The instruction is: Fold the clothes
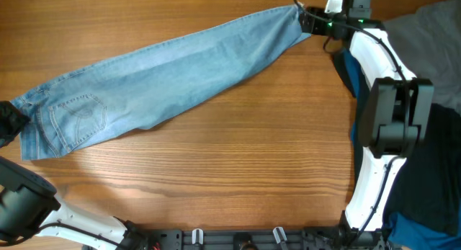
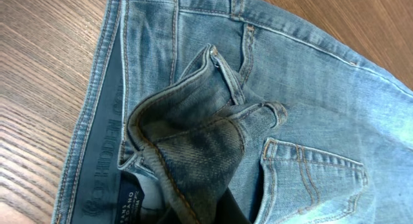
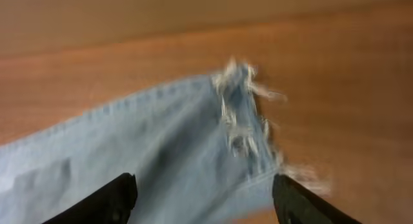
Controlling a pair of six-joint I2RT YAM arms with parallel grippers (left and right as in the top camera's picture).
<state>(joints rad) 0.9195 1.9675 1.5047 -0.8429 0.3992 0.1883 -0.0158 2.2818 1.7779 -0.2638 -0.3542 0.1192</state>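
Note:
The clothes, a pair of faded light blue jeans [image 1: 166, 73], lie flat in a diagonal band, waist at the lower left and ankle hems at the upper right. My left gripper [image 1: 9, 122] is at the waist end, shut on a bunched fold of the waistband [image 2: 193, 140]. Its fingers are mostly hidden under the denim, and only a dark patch of the left gripper [image 2: 216, 214] shows. A stitched back pocket [image 2: 310, 182] lies to the right of it. My right gripper [image 1: 303, 18] hovers at the frayed hem [image 3: 248, 121]. In the blurred right wrist view, the right gripper [image 3: 203, 201] stands open, its jaws wide apart on either side of the cloth.
The right arm's white links [image 1: 378, 70] stand along the table's right side. Grey cloth [image 1: 432, 34] and dark and blue fabric [image 1: 432, 185] lie beyond the table's right edge. A mounting rail [image 1: 238, 237] runs along the front edge. Bare wood [image 1: 238, 156] lies below the jeans.

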